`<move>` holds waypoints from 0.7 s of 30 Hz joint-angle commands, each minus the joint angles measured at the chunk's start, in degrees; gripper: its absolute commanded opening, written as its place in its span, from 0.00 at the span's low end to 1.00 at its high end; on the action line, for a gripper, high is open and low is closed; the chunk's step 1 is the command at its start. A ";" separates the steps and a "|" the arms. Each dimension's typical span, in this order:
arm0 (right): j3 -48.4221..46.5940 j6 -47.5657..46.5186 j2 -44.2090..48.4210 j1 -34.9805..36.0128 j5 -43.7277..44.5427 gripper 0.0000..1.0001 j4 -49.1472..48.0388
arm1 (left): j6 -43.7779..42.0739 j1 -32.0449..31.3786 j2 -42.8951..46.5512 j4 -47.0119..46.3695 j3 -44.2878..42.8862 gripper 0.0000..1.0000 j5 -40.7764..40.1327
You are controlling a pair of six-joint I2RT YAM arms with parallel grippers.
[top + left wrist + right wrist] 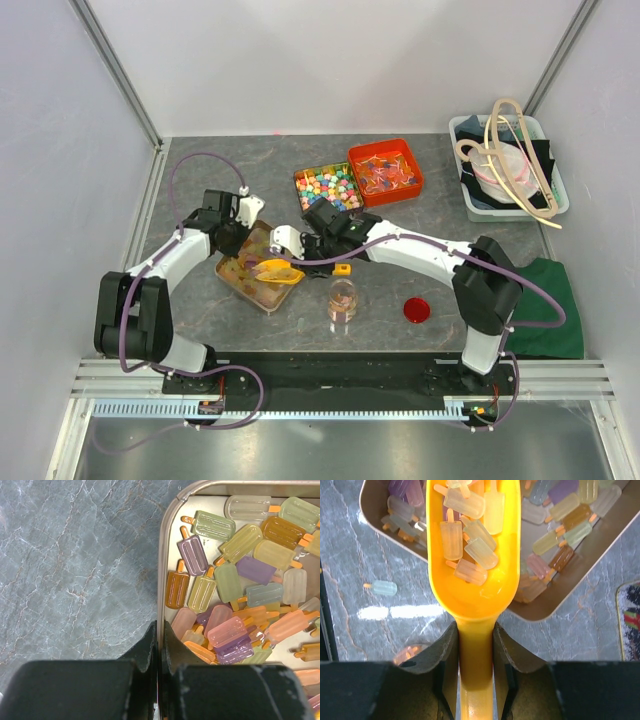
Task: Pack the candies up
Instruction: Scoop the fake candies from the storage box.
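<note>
Left gripper (159,645) up close: jaws together, pinching the near rim of the metal tray (165,550). Right gripper (476,655) clamped on the handle of the yellow scoop (492,592). Grey marbled table (75,570) beneath. Tray heaped with candies (235,580), pastel, popsicle-shaped; scoop bowl over the tray, carrying several more. Clear jar (342,299) just beside the tray, some candies inside; red lid (417,309) near it. One pale stray candy (384,587) on the table beside the tray.
</note>
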State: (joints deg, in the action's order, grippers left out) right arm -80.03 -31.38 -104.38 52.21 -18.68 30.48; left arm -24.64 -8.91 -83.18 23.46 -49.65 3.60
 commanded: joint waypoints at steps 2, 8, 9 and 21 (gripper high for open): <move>2.50 -1.85 4.97 -1.75 -5.67 0.00 -1.74 | 1.53 0.99 -0.67 -0.79 -4.05 0.02 3.43; 3.65 -2.90 7.25 -3.60 -9.53 0.00 -1.83 | 1.53 1.70 -1.37 0.18 -5.37 0.02 4.31; 3.74 -2.90 7.52 -3.95 -10.75 0.00 -1.83 | 1.62 1.70 -1.37 0.35 -5.55 0.02 4.58; 1.63 -3.87 10.77 -6.50 -15.51 0.00 -0.77 | 1.35 1.79 -1.46 1.58 -6.16 0.02 5.90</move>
State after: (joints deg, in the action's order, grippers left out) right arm -76.27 -33.91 -96.79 46.48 -29.04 30.59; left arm -24.64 -7.35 -84.82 25.32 -52.60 6.04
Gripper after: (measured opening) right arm 0.347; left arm 0.033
